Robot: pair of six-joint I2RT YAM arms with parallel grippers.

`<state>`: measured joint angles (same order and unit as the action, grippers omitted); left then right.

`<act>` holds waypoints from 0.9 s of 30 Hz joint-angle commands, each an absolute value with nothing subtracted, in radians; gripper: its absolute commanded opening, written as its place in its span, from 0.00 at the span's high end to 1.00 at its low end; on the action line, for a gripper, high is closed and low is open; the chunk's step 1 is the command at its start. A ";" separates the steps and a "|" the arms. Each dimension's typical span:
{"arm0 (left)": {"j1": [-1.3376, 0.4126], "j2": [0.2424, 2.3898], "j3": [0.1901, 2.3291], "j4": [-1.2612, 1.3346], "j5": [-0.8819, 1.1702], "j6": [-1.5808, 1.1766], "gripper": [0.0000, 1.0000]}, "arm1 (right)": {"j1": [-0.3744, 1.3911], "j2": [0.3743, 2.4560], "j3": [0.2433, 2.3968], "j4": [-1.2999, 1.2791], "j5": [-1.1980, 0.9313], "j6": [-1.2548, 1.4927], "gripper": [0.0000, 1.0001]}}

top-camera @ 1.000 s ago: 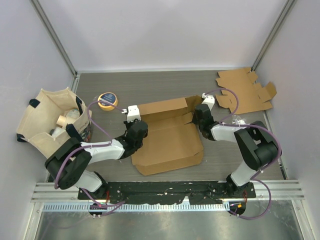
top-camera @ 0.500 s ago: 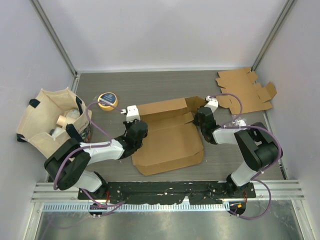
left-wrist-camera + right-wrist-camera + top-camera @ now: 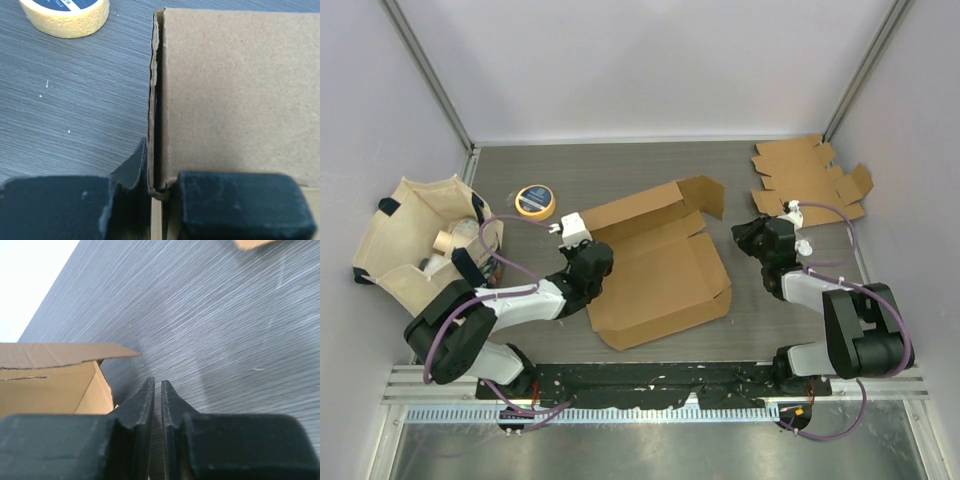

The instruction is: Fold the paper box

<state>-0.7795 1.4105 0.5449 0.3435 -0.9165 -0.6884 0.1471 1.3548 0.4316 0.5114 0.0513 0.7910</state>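
The brown paper box [image 3: 660,270] lies open in the middle of the table, its back wall and right flap standing up. My left gripper [image 3: 582,258] is at its left back corner, shut on the doubled-over left wall [image 3: 159,100], which runs up between the fingers [image 3: 159,187]. My right gripper [image 3: 752,235] hovers low over bare table to the right of the box, apart from it. A thin slit shows between its fingers [image 3: 156,390], with nothing in it. The box's right corner [image 3: 50,375] sits to its left.
A yellow tape roll [image 3: 534,199] lies behind the left gripper. A cloth bag [image 3: 425,240] with items inside stands at the far left. Flat cardboard blanks [image 3: 810,180] lie at the back right. Walls close the back and sides.
My right gripper has let go of the box's right flap, opened a little and pulled away to the right. The box has swung slightly, its right side further back. The left grip holds.
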 commanded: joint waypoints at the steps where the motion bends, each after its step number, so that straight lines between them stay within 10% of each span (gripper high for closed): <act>1: -0.779 1.390 0.499 0.324 -0.882 -0.741 1.00 | 0.143 1.423 0.428 0.659 -0.123 0.861 0.93; 27: -0.779 1.348 0.456 0.383 -0.836 -0.749 1.00 | 0.363 1.632 0.480 0.979 -0.034 1.043 0.99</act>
